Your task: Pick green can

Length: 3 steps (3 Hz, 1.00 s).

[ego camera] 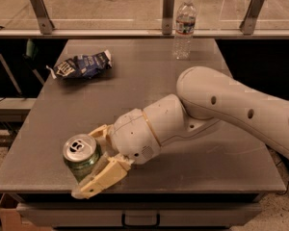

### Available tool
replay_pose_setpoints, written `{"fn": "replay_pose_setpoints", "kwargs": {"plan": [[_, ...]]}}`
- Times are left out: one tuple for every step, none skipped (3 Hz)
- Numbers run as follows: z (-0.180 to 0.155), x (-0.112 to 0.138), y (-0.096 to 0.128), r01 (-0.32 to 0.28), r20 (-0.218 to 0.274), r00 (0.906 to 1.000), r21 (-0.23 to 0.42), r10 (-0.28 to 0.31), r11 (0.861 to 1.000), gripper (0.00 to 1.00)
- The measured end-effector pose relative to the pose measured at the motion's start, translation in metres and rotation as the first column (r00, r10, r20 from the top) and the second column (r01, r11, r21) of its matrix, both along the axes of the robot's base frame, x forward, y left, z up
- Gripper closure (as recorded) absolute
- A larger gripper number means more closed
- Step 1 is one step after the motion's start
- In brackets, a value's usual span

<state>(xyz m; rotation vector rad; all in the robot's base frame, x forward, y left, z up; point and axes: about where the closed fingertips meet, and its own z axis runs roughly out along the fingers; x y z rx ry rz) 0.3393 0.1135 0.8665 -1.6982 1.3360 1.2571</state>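
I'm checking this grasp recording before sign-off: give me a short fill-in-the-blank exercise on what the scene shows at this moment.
1. The green can stands ___, with its silver top facing up.
2. The gripper is open, with one finger on each side of the ___.
3. The water bottle at the far edge has a ___ cap.
4. The crumpled snack bag is dark ___ and lies apart from the gripper.

Missing words: upright; can; white; blue

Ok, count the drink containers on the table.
2. The can sits at the near-left corner, inside the open gripper; the bottle stands at the far edge, right of centre. The arm hides no other.
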Motion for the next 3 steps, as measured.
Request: {"fn": "replay_pose_setpoints", "kwargs": {"plan": [[0.01,0.015,-0.005,0.042,-0.003,0.9991,0.029,-0.042,0.999,0.66],[0.033,0.052,-0.021,0.107,0.039,0.9932,0.061,-0.11,0.992,0.9],[0.069,0.102,-0.047,0.191,0.105,0.9742,0.09,-0.2,0.978,1.0]]}}
